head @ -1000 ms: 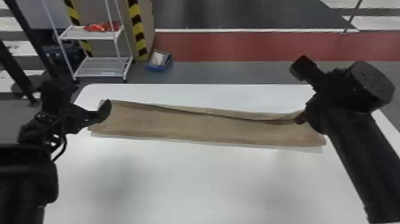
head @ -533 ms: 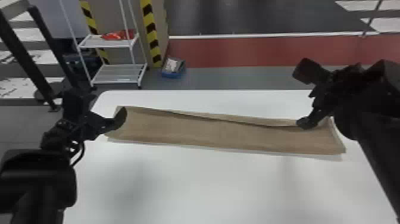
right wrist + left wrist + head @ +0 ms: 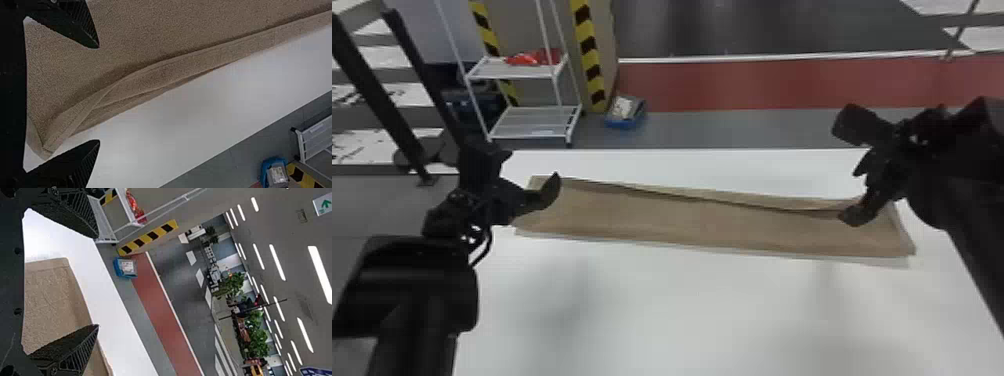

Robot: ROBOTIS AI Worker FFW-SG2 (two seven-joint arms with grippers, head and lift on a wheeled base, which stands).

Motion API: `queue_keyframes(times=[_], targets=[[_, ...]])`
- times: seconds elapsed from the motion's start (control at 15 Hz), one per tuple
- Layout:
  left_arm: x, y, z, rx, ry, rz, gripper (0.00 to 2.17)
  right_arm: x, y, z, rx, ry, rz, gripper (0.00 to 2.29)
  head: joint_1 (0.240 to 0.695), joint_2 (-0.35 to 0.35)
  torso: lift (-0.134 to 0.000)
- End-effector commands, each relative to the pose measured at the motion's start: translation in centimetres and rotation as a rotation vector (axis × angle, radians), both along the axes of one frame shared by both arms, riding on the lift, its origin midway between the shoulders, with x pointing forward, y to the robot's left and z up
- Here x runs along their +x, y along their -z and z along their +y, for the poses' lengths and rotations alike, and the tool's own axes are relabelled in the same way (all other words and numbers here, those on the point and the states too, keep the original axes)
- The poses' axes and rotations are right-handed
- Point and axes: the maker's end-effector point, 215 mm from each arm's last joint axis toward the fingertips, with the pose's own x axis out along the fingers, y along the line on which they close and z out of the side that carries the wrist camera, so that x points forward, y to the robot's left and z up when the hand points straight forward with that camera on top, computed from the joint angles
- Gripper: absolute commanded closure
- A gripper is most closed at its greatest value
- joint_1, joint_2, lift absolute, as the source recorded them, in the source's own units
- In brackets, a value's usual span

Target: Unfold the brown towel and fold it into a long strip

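On the tabletop [image 3: 682, 310], the towel [image 3: 682, 222] lies in a long strip near my left tool [image 3: 96, 281] and right tool [image 3: 98, 94], both spread; folding looks nearly done, its far edge wanting evening.

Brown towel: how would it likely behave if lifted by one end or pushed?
The towel would probably droop, since its long edge buckles and curls. Its nubby surface suggests it won't slip easily. Pushed, it may bunch, as its folded layers look loose.
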Motion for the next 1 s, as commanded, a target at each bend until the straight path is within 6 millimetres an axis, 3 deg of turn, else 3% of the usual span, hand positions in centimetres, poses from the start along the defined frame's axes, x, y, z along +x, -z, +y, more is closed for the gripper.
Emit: queue_keyframes(times=[0.0,0.33,0.93], targets=[[1.3,-0.2,-1.9,0.002,0.037,-0.010,0.08,-0.2,0.4,-1.3,0.003,0.032,0.009,0.00,0.677,0.071,-0.123],[3.1,-0.5,-4.6,0.006,0.081,-0.016,0.08,0.0,1.5,-4.7,-0.014,0.152,-0.003,0.00,0.672,0.014,-0.123],[3.4,-0.6,-5.0,0.006,0.087,-0.016,0.08,0.4,1.3,-6.5,-0.008,0.245,-0.011,0.12,0.666,-0.028,-0.123]])
